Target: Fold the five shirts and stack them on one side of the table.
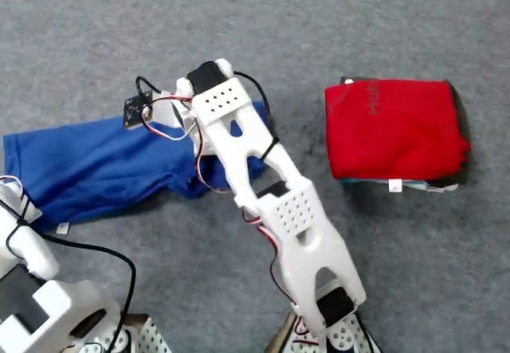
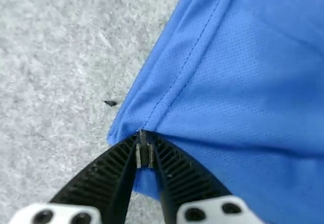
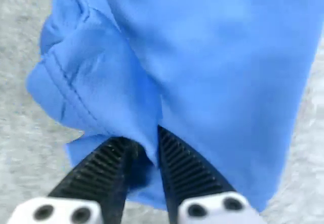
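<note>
A blue shirt lies spread and partly bunched on the left half of the grey table. My left gripper is shut on the blue shirt at a hem corner, low by the carpet. The left arm stands at the table's front left, by the shirt's near corner. My right gripper is slightly open around a fold of the blue shirt. The right arm stretches from the front middle to the shirt's right end. A folded red shirt tops a stack on the right.
Edges of other folded shirts peek out under the red one. Grey carpet covers the table, bare at the front right and along the far side. Loose wires hang by the right arm's wrist.
</note>
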